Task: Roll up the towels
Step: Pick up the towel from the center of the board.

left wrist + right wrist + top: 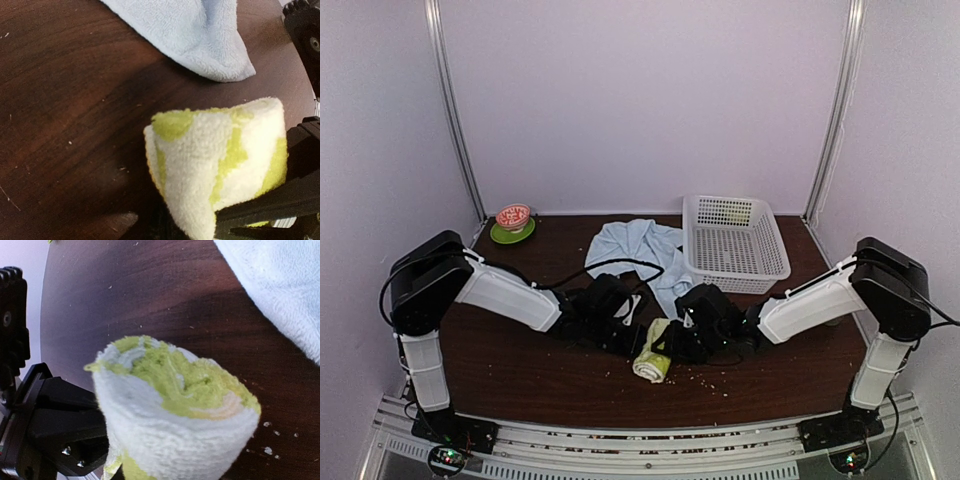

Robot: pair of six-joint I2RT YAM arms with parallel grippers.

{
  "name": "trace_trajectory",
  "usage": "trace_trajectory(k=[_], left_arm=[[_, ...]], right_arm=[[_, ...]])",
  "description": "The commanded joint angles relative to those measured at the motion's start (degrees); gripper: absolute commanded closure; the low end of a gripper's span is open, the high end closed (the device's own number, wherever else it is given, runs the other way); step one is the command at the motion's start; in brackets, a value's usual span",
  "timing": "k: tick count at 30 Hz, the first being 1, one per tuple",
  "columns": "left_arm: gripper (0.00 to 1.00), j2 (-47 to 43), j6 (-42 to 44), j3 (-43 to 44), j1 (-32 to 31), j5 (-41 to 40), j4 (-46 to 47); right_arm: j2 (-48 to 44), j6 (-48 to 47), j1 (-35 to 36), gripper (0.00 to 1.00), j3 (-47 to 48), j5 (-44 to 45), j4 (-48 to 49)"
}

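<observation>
Near the table's (pixel 520 365) front edge, about midway along, the yellow-green towel (pixel 653 362) lies rolled; I judge the grippers bracket its long sides so the roll holds tight; the left gripper (pixel 632 338) is closed; the right gripper (pixel 677 345) I cannot read, its fingers hidden behind cloth; the light-blue towel (pixel 638 248) sits crumpled towards the back edge beside the basket (pixel 782 268), not yet rolled.
</observation>
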Motion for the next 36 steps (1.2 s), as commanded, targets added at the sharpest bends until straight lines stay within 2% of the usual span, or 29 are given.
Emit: trace_trajectory(k=[1,4,8,14,18,21,23,27,32,36], left_arm=[[1.0,-1.98,0.41,-1.4,-0.51,0.7,-0.91],[1.0,-3.83,0.28,-1.66,-0.55,0.31,-2.04],[1.0,-8.11,-0.07,-2.44,-0.51,-1.45,-4.66],[1.0,-17.32,0.66,-4.67,-0.23,-6.64,-10.39],[1.0,-22.81,0.71,-6.98,0.22,-9.45,-12.44],[1.0,-26.02,1.17,-7.64,0.48,-11.45,-14.24],[1.0,-27.3,1.43,-7.66,0.67,-12.85,-15.52],[1.0,-28.21,1.79,-7.84,1.31,-14.03,-16.88],[1.0,-26.96,2.33,-6.77,2.23,-13.8,-18.18],[1.0,-25.67,4.42,-4.16,2.68,-13.56,-20.35]], right_arm=[[0.81,-0.33,0.29,0.87,-0.19,0.79,-0.35],[-0.8,-1.19,0.27,1.0,-0.55,0.36,0.19],[-5.81,-2.75,0.12,1.0,-1.62,0.23,-1.38],[-19.07,-7.9,-1.77,1.0,-1.54,2.95,-12.56],[-27.46,-13.32,-6.84,1.0,3.24,4.8,-22.17],[-30.86,-17.33,-12.19,1.0,9.53,6.57,-29.11],[-31.65,-18.44,-17.09,1.0,12.67,7.2,-30.26],[-29.2,-17.1,-26.49,1.0,17.2,9.62,-27.6],[-18.56,-14.38,-32.67,1.0,25.4,14.78,-23.88],[-4.05,-18.38,-35.31,1.0,41.28,10.5,-29.73]])
